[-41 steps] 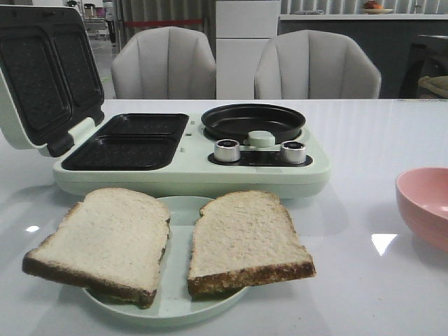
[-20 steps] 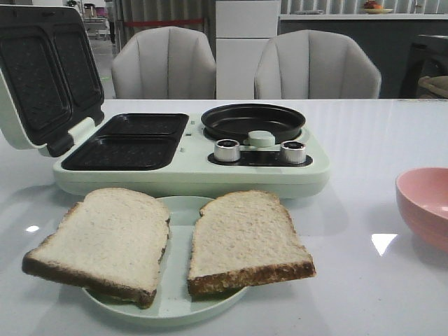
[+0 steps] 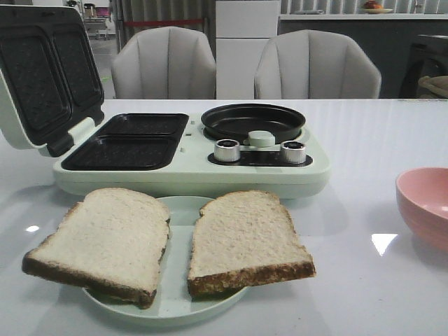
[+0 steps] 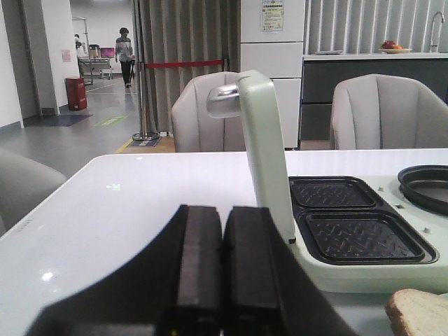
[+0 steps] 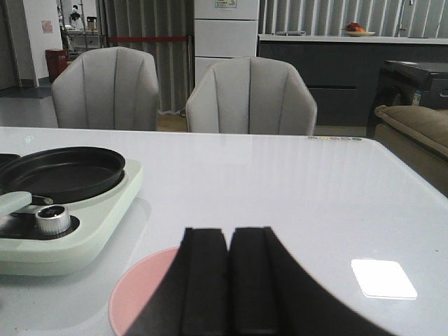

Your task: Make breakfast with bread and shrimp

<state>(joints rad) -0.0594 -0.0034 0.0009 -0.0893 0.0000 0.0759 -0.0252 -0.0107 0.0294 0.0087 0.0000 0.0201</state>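
Note:
Two slices of bread lie side by side on a pale green plate (image 3: 175, 297) at the table's near edge: the left slice (image 3: 105, 238) and the right slice (image 3: 241, 238). A corner of bread (image 4: 420, 313) shows in the left wrist view. The shrimp is out of view. My left gripper (image 4: 222, 213) is shut and empty, held above the table to the left of the breakfast maker. My right gripper (image 5: 229, 234) is shut and empty, above the pink bowl (image 5: 140, 294). Neither gripper appears in the front view.
A pale green breakfast maker (image 3: 189, 164) stands behind the plate, its lid (image 3: 42, 77) raised at the left, two dark sandwich wells (image 3: 129, 140), a round black pan (image 3: 253, 122) and two silver knobs (image 3: 227, 150). The pink bowl (image 3: 427, 206) sits at the right edge. Two chairs stand behind the table.

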